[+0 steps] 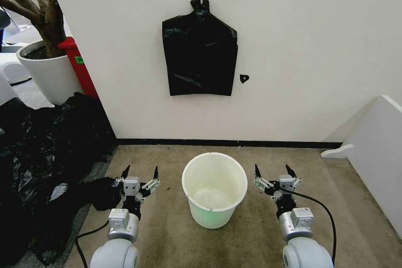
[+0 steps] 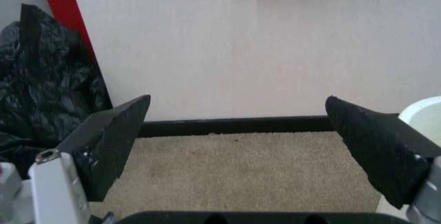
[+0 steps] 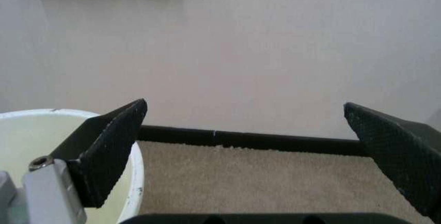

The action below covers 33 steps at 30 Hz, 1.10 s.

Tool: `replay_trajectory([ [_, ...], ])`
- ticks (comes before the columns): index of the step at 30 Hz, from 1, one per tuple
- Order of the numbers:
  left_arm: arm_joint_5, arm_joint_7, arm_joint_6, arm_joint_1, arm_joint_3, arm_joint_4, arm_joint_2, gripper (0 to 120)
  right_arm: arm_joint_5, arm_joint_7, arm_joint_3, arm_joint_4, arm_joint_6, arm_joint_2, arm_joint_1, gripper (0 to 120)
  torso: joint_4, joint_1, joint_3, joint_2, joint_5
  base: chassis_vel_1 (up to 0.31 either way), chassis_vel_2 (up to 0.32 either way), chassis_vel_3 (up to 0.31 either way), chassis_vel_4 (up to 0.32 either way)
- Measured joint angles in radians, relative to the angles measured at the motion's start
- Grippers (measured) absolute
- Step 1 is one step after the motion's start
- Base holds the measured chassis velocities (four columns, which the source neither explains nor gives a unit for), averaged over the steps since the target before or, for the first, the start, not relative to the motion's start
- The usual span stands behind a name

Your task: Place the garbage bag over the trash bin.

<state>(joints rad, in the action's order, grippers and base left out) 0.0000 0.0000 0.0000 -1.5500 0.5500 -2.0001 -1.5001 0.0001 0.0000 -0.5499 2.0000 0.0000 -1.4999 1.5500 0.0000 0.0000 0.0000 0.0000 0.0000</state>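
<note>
bin (image 1: 214, 189) sits upright on the carpet near the wall, nothing in it | left gripper (image 1: 140, 174) just left of the bin, fingers spread wide, holding nothing | right gripper (image 1: 274, 172) just right of the bin, same deal, wide apart | flat knotted bag (image 1: 200, 51) hangs on the wall above the bin | loose black plastic heap (image 1: 44, 155) well left of the bin

The bin (image 1: 214, 188) is smooth white plastic with a slight sheen. The bag (image 1: 200, 54) on the wall is thin black plastic, creased and faintly glossy. The sheeting (image 1: 44, 155) is glossier, wrinkled black plastic. The carpet (image 1: 251, 243) is rough, matt beige pile. The fingers (image 3: 110, 146) of the end effectors carry matt black, finely textured pads.
</note>
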Motion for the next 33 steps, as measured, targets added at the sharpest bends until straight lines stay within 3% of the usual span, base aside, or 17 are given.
replay_trajectory([
  [33,0.0,0.0,0.0,0.0,0.0,0.0,0.0,100,0.0,0.0,-0.001,0.003,0.0,0.0,0.003,100,0.0,0.0,0.0,0.0,0.0,0.0,0.0,0.0,0.0],
])
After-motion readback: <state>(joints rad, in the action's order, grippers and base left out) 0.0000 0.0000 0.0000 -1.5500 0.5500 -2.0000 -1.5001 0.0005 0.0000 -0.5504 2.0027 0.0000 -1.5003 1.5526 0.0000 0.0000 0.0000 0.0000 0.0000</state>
